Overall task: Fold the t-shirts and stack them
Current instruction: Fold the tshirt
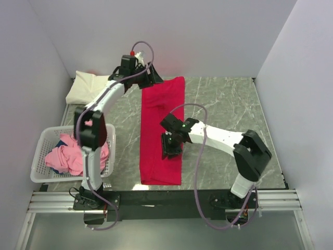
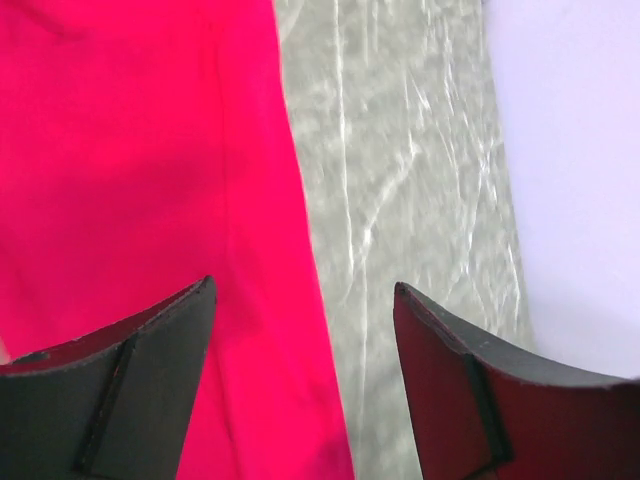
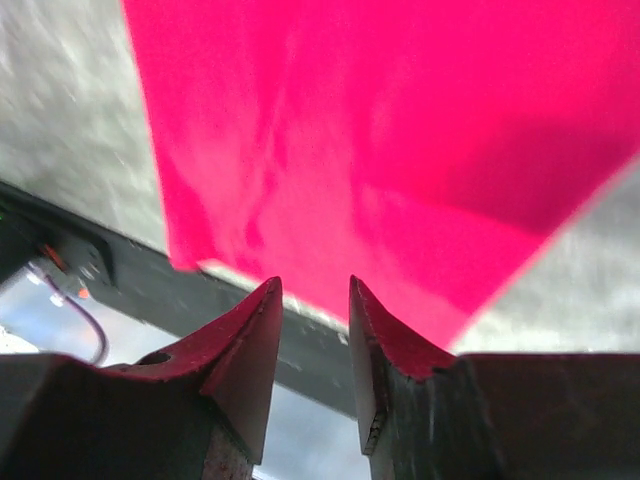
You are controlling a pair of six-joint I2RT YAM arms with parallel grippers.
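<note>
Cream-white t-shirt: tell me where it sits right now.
In the top view the cream-white t-shirt lies in the far left corner, beyond the white basket and left of the red t-shirt.

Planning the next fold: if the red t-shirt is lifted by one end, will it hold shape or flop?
Probably flop: the red t-shirt lies flat as a long, softly wrinkled strip, so a lifted end would likely drape. It looks thin, so likely light. Pushed on the smooth table, it may bunch rather than slide whole.
</note>
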